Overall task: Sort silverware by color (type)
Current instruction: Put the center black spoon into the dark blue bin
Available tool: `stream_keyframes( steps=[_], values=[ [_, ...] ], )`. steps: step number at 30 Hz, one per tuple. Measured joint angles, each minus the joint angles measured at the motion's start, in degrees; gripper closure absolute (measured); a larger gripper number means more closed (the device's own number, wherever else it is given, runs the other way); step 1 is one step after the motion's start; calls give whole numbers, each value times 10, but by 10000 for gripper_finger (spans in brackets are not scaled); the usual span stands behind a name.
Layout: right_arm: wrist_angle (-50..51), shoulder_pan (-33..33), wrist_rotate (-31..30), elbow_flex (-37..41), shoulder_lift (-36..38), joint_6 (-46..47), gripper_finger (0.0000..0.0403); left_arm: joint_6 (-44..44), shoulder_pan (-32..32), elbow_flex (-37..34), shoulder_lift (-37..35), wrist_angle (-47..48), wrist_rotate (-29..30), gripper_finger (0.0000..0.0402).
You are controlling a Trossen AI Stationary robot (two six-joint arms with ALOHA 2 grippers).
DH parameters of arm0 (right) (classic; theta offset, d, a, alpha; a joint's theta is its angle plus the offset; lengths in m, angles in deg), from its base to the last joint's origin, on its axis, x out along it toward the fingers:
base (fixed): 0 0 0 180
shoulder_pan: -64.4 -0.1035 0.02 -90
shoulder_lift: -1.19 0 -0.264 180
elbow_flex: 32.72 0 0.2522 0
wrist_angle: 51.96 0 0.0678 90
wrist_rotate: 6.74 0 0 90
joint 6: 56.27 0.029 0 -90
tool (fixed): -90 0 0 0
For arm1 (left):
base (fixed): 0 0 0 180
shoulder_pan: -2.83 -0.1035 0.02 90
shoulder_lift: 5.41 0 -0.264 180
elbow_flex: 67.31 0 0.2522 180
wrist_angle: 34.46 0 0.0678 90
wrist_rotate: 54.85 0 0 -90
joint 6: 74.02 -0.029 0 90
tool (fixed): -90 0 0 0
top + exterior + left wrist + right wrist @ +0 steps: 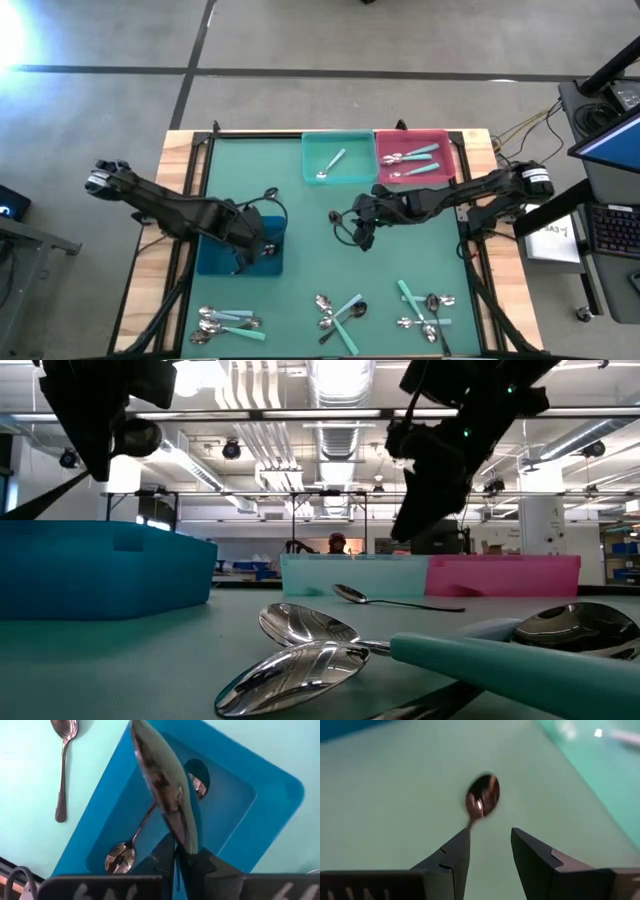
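Left of centre in the high view, our left gripper (176, 856) hangs over the blue bin (215, 258), clamped on a shiny spoon (165, 785); release comes next, we judge. Our right gripper (490, 850), fingers apart, hovers above a dark spoon (482, 797) mid-table. Three bins; loose spoons overlap too much to count.

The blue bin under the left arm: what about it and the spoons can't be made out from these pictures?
- Blue bin, high view: the left gripper covers its inside.
- Spoon in the left gripper, left wrist view: its handle is hidden between the fingers.
- Spoon below the right gripper, right wrist view: blurred, its handle behind the finger.
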Motion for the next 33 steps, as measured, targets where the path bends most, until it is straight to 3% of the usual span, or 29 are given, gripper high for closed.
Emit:
stream_keyframes(
  steps=[10, 17, 26, 29, 33],
  values=[
    [-29, -8, 50, 0, -86, 49, 270, -7, 0, 0, 19, -1, -4, 346],
    [-76, -16, 45, -13, -141, 71, 270, -16, 0, 3, 21, -1, -1, 317],
    [-75, -17, 4, -39, -191, 8, 273, -16, 0, 3, 22, -8, 1, 313],
    [-74, -17, 6, -40, -196, 3, 294, -16, 0, 3, 22, -14, 1, 313],
    [-74, -16, 23, -40, -199, -23, 363, -16, 0, 3, 22, -30, 15, 313]
  ],
)
